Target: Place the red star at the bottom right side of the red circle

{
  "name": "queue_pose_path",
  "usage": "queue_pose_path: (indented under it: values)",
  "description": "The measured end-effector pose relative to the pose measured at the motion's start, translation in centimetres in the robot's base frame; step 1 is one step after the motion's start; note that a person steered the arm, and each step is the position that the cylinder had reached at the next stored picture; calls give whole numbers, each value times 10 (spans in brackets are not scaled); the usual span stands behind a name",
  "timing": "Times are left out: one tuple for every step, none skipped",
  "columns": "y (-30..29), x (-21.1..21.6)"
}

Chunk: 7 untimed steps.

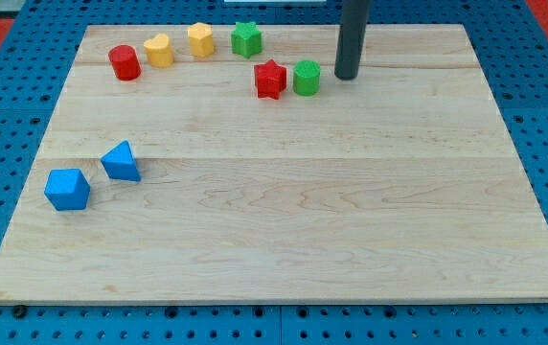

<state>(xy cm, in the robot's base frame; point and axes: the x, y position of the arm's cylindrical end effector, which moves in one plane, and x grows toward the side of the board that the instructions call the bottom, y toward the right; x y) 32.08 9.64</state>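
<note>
The red star (270, 79) lies near the view's top, just left of a green cylinder (307, 78) that touches or nearly touches it. The red circle (125, 62) stands at the view's top left, well to the left of the star. My tip (346, 76) is down on the board just right of the green cylinder, a small gap apart, with the green cylinder between it and the red star.
A yellow heart-like block (159, 49) and a yellow hexagon (200, 39) stand right of the red circle, then a green star (246, 38). A blue triangle (121, 161) and a blue cube (67, 189) lie at the view's left. The wooden board (284, 240) sits on a blue pegboard.
</note>
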Motion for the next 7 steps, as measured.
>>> queue_pose_path:
  values:
    - [-23,13]
    - [-35,4]
    - [-39,-14]
    - [-45,-32]
    - [-51,-42]
    - [-42,-32]
    - [-34,21]
